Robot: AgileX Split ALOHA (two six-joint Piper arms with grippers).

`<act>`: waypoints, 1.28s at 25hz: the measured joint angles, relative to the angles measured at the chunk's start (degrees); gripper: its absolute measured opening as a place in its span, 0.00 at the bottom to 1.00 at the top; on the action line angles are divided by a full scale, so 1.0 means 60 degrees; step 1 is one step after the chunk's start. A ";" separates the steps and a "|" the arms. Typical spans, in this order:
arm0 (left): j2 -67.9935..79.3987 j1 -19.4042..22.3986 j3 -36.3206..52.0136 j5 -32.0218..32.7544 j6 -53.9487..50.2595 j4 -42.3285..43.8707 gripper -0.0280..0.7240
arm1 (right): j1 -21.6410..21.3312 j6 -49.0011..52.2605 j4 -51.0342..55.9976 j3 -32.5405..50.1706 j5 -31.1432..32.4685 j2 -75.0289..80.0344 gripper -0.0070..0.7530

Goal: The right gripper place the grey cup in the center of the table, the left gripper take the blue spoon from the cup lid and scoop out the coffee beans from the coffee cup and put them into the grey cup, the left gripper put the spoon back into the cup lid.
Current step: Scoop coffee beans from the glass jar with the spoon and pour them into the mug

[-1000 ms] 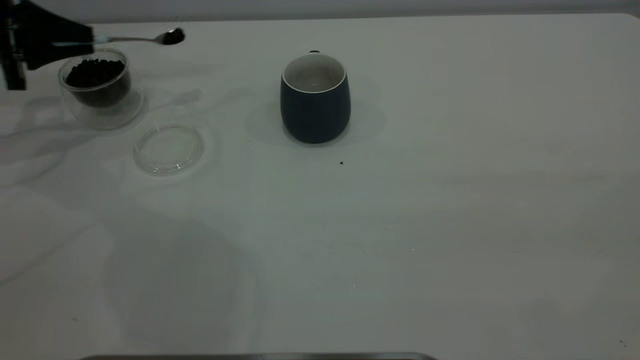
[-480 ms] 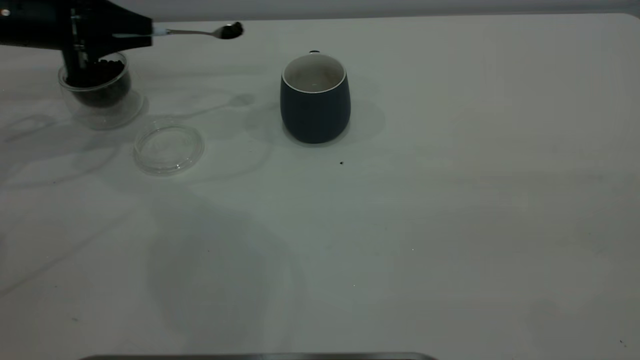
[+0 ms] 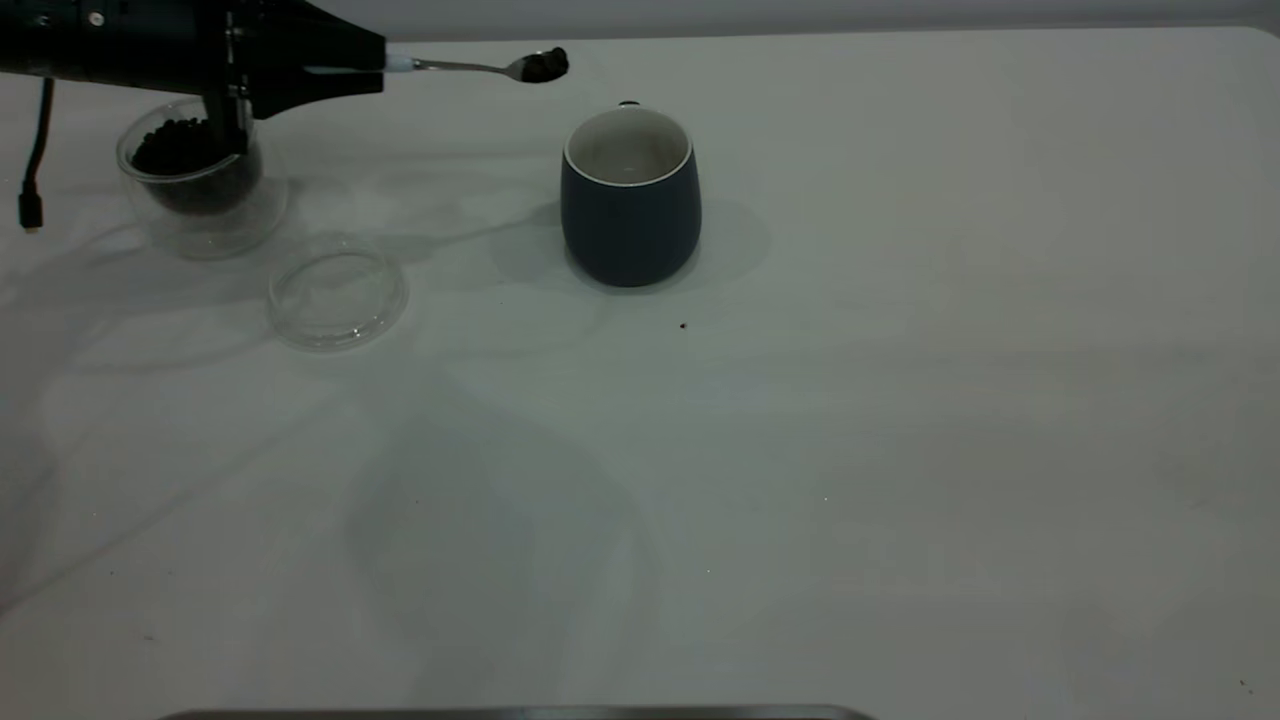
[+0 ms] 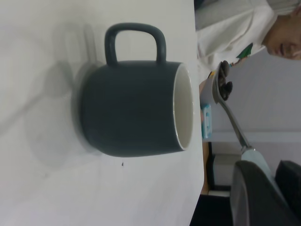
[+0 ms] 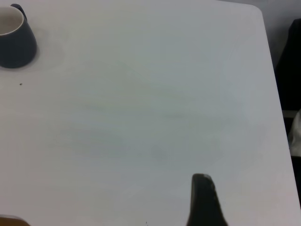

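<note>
The grey cup (image 3: 630, 215) stands upright near the middle of the table (image 3: 900, 400), its white inside showing no beans. My left gripper (image 3: 375, 68) hangs above the table's far left, shut on the pale handle of the blue spoon (image 3: 470, 66). The spoon lies level, and its bowl carries coffee beans (image 3: 545, 65) just left of the cup's rim and above it. In the left wrist view the spoon (image 4: 228, 110) hovers beside the grey cup (image 4: 131, 110). The coffee cup (image 3: 200, 190) holds dark beans. The cup lid (image 3: 337, 297) lies bare. My right gripper (image 5: 203, 197) is parked over the table's right side.
A black cable end (image 3: 30, 210) dangles left of the coffee cup. One dark speck (image 3: 683, 325) lies in front of the grey cup. A person (image 4: 244, 33) is beyond the table's far edge in the left wrist view.
My left gripper has carried the loaded spoon rightward from above the coffee cup to near the grey cup's rim. The cups and lid have not moved.
</note>
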 joint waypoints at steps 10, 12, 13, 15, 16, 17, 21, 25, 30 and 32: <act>0.0000 -0.0496 0.0000 0.0000 0.0954 0.0005 0.20 | 0.0000 0.0000 0.0000 0.0000 0.0000 0.0000 0.62; 0.0000 -0.0650 0.0000 0.0000 0.1240 0.0014 0.20 | 0.0000 0.0000 0.0000 0.0000 0.0000 0.0000 0.62; 0.0000 -0.0730 0.0000 -0.0043 0.1418 0.0024 0.20 | 0.0000 0.0000 0.0000 0.0000 0.0000 0.0000 0.62; 0.0000 -0.0848 0.0000 -0.0219 0.1883 0.0095 0.20 | 0.0000 0.0000 0.0000 0.0000 0.0000 0.0000 0.62; 0.0000 -0.0890 0.0000 -0.0351 0.2103 0.0133 0.20 | 0.0000 0.0000 0.0000 0.0000 0.0000 0.0000 0.62; 0.0000 -0.0921 0.0000 -0.0471 0.2247 0.0156 0.20 | 0.0000 0.0000 0.0000 0.0000 0.0000 0.0000 0.62; 0.0000 -0.0981 0.0000 -0.1040 0.2883 0.0166 0.20 | 0.0000 0.0000 0.0000 0.0000 0.0000 0.0000 0.62; 0.0000 -0.0981 0.0000 -0.1301 0.3894 0.0173 0.20 | 0.0000 0.0000 0.0000 0.0000 0.0000 0.0000 0.62; 0.0000 -0.0981 0.0000 -0.1391 0.5609 0.0173 0.20 | 0.0000 0.0000 0.0000 0.0000 0.0000 0.0000 0.62; 0.0000 -0.0981 0.0000 -0.1340 0.6213 0.0173 0.20 | 0.0000 0.0000 0.0000 0.0000 0.0000 0.0000 0.62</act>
